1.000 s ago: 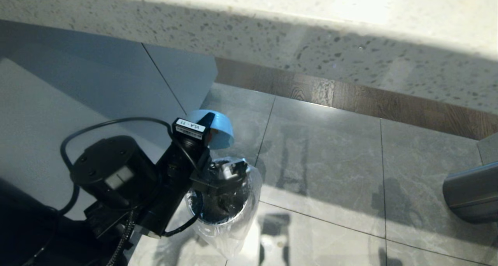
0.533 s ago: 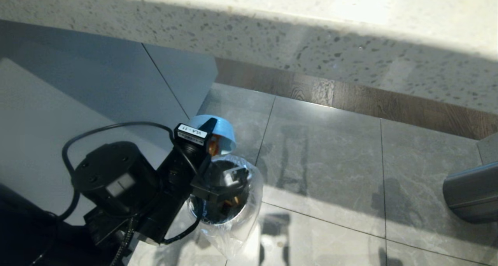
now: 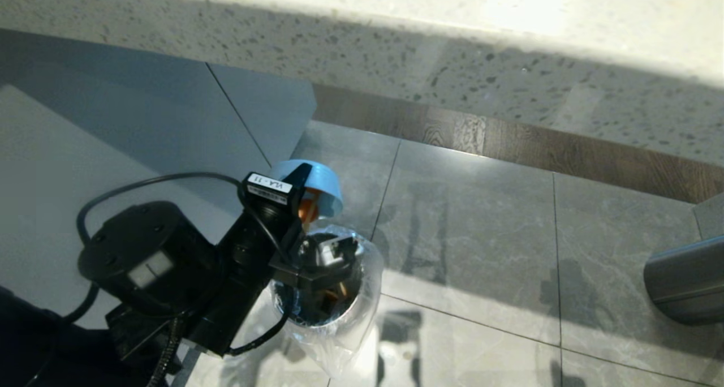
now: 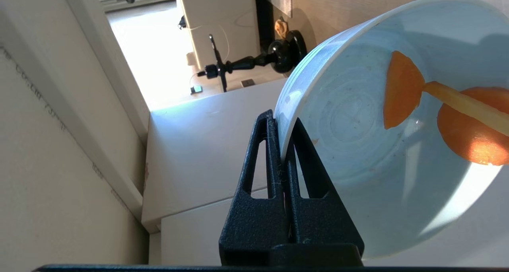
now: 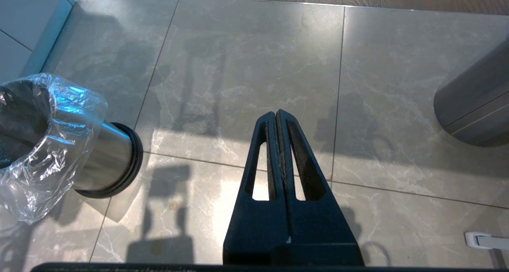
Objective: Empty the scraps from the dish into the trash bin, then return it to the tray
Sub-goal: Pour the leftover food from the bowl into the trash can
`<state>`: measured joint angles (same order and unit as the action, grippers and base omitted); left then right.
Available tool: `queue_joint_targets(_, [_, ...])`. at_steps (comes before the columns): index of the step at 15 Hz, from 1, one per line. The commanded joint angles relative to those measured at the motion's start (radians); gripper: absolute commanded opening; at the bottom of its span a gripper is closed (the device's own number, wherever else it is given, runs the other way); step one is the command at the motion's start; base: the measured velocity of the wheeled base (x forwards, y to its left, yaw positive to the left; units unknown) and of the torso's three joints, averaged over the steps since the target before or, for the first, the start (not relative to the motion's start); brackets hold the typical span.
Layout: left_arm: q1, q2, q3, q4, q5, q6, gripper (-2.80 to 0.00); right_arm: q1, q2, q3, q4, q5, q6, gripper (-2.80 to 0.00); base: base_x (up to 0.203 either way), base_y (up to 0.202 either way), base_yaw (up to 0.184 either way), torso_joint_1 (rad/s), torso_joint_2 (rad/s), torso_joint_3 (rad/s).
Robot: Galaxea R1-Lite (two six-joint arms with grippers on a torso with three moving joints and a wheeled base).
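Observation:
My left gripper (image 4: 282,125) is shut on the rim of the dish (image 4: 358,152), a pale blue-white bowl. In the head view the dish (image 3: 323,188) hangs tipped on its side just above the far edge of the trash bin (image 3: 334,319). The bin is a shiny metal cylinder (image 5: 105,156) lined with a crinkly clear bag. Scraps (image 4: 401,89) still cling inside the tilted dish: two orange carrot slices and a pale yellow stick. A few orange pieces (image 3: 338,292) lie inside the bin. The tray is out of view. My right gripper (image 5: 277,115) is shut and empty over the floor.
A speckled stone counter edge (image 3: 452,42) runs across the back above a wood strip. A dark steel cylinder (image 3: 687,285) stands at the right. Pale cabinet panels (image 3: 113,132) are on the left. Grey floor tiles (image 3: 481,234) lie between the bin and the cylinder.
The left arm dipped the tipped dish toward the bin, then drew slightly back toward the left. Orange scraps now show at the dish's mouth and inside the bin. The right arm has not moved.

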<state>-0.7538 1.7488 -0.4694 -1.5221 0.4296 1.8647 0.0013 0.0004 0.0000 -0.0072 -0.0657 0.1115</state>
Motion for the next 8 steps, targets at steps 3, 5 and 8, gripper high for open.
queue_joint_targets(3, [-0.005, -0.032, 0.002, -0.048, 0.0, 0.03, -2.8, 0.0, 0.0, 0.0, 0.0, 0.0, 0.0, -2.8, 0.0, 0.0, 0.0, 0.0, 0.0, 0.0])
queue_joint_targets(5, [-0.012, -0.037, 0.002, -0.048, -0.002, 0.06, -2.8, 0.0, 0.0, 0.0, 0.0, 0.0, 0.0, -2.8, 0.0, 0.0, 0.0, 0.0, 0.0, 0.0])
queue_joint_targets(8, [-0.018, -0.062, -0.028, -0.048, -0.006, 0.106, -2.8, 0.0, 0.0, 0.0, 0.0, 0.0, 0.0, -2.8, 0.0, 0.0, 0.0, 0.0, 0.0, 0.0])
